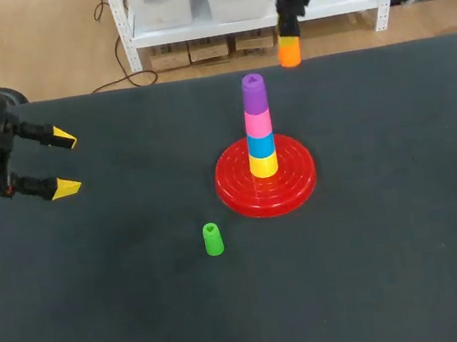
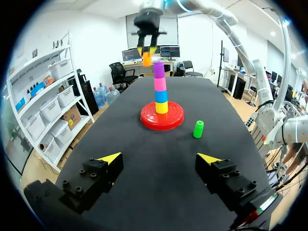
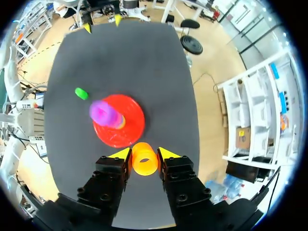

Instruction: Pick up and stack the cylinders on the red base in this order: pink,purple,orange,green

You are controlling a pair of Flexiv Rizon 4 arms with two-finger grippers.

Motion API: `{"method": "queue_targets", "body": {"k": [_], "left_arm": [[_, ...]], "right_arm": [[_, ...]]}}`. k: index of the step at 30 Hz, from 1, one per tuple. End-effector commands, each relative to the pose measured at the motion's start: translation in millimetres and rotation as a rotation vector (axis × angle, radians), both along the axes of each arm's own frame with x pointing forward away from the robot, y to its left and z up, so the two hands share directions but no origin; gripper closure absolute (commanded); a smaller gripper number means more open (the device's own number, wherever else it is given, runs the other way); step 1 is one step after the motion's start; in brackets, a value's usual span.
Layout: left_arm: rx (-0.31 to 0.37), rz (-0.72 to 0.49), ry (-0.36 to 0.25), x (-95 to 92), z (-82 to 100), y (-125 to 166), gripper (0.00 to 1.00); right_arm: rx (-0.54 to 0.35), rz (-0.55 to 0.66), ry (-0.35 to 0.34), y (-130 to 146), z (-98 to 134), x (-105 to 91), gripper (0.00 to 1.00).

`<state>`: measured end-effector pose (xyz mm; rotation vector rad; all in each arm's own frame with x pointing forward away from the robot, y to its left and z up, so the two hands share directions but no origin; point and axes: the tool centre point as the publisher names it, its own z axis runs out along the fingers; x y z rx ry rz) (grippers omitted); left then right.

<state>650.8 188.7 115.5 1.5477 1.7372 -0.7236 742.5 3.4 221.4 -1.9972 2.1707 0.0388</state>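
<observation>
Pinching small orange plastic cylinder (image 3: 144,162) in right gripper (image 3: 144,153), high over black bench (image 1: 398,266); holding left gripper (image 2: 160,158) spread wide.

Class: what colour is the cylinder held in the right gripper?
Orange. The cylinder shows best in the right wrist view, gripped by the right gripper.

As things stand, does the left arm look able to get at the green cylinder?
Likely yes: the left gripper is open and empty, the green cylinder stands alone, apart from the red base, and nothing lies between them.
</observation>
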Motion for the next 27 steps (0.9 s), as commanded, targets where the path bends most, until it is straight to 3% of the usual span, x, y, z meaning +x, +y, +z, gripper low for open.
{"method": "queue_targets", "body": {"k": [1,11,27], "left_arm": [[-0.003,-0.001,-0.004,-0.3,-1.1,0.9,0.00],[-0.003,-0.001,-0.004,-0.3,-1.1,0.9,0.00],[-0.003,-0.001,-0.004,-0.3,-1.1,0.9,0.00]], "right_arm": [[0.014,0.007,-0.102,10.5,37.9,-36.3,1.00],[0.038,0.058,-0.072,37.8,52.7,-57.8,1.00],[0.046,0.116,0.031,59.1,22.7,-55.0,1.00]]}}
